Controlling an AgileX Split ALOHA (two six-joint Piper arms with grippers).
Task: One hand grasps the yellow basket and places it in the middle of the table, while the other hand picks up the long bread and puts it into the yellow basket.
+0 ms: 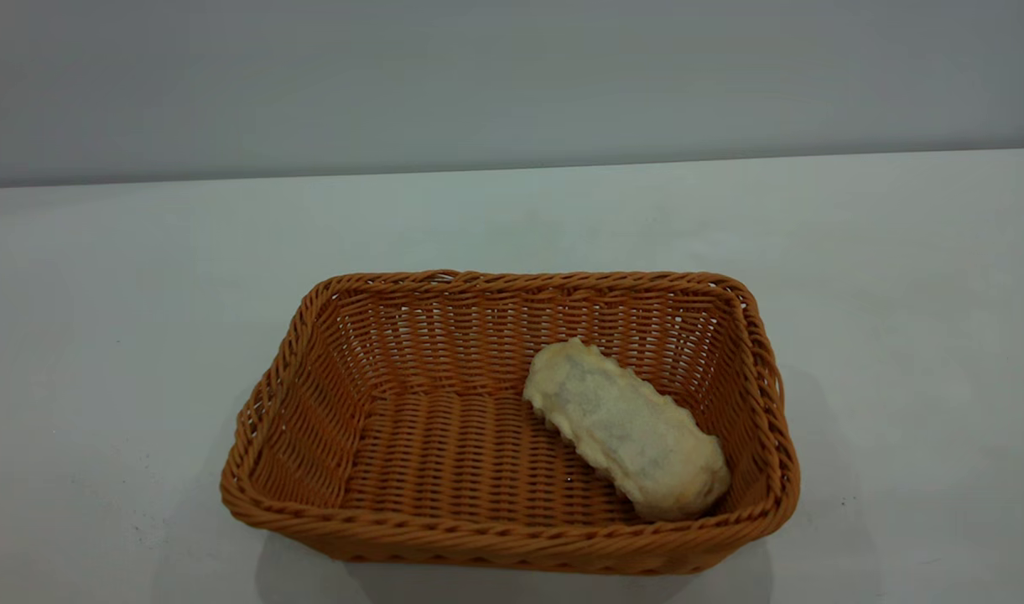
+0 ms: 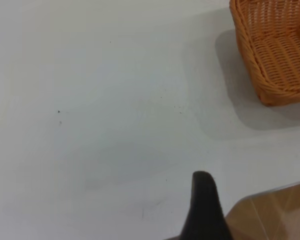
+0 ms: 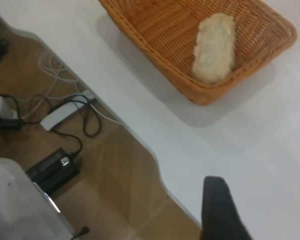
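And here we have the large rectangular orange-tan woven wicker basket (image 1: 512,424), sloped sides, braided rim, sitting flat on the wide plain white tabletop (image 1: 101,335) around the middle of the exterior view. Inside it lies the long bread (image 1: 627,428), pale blotchy cream side turned up, resting on the basket floor toward the right-hand end and angled, one end pointing to the back wall, the other tucked down by the near right corner, touching or all but touching the weave there. No arm shows in the exterior view at all. Over to the left wrist camera: a corner of the same basket (image 2: 275,55) sits well apart from the left gripper (image 2: 205,210), of which only one dark finger (image 2: 204,200) pokes into view above bare table (image 2: 100,115), so how wide that gripper stands I cannot tell. A strip of brown floor (image 2: 275,210) shows past the table edge. Now the right wrist camera: basket (image 3: 155,30) and bread (image 3: 214,47) both plain to see, the loaf lying diagonally in it, and the right gripper (image 3: 225,215) hangs far off from them near the table's edge (image 3: 140,135), again just one dark finger (image 3: 217,207) in frame, spacing impossible to judge. Beyond the edge, a wooden floor (image 3: 115,170) with tangled black and white cables (image 3: 75,107) and a black power brick (image 3: 52,170).
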